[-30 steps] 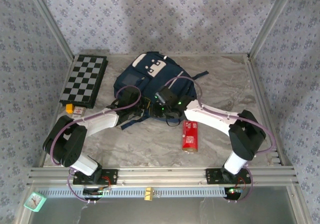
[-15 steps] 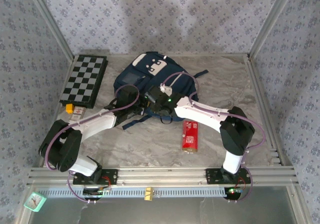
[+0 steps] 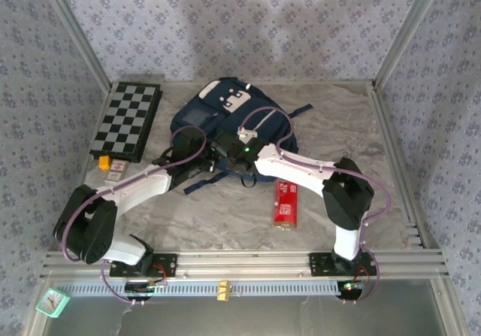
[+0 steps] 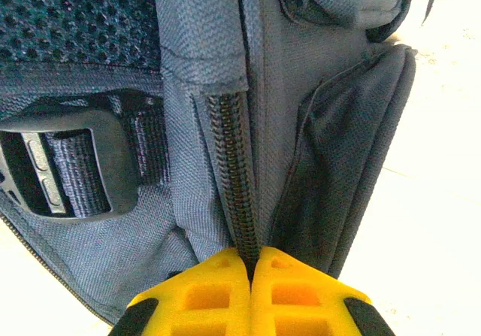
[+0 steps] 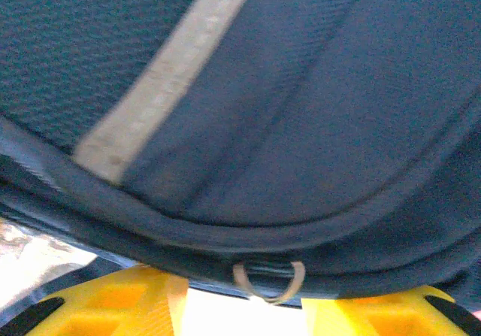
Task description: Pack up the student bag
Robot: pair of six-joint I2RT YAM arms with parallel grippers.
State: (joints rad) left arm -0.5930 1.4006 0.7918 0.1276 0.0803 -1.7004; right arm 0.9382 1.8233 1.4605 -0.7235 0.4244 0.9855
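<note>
So, table [image 3: 225,216]: grey marbled top, walled by patterned panels.
Student bag [image 3: 225,118]: lying flat at the middle-back of the table, white patch end away from the arms, both wrists at its near edge.
Bag handling: soft navy fabric, likely light and floppy while unfilled. It would sag and fold if lifted by 1 corner, so the stiffer zip seam, the webbing strap and its buckle [image 4: 71,159] look the surest holds.
Chessboard [image 3: 126,120]: folded, left of the bag and apart from it.
Red pack [image 3: 284,203]: on the table near the bag's near-right side, not touching it.
Left gripper [image 4: 250,264]: 2 yellow fingers pressed together, pinching the bag's fabric at the end of the zip [image 4: 233,171].
Right gripper [image 5: 244,298]: fingers spread, holding nothing, close under the bag's piped edge.
Zip ring [image 5: 268,280]: small metal loop hanging in the gap between the right fingers.
Writing: white lettering on the red pack, too small to read; none legible on the bag.
</note>
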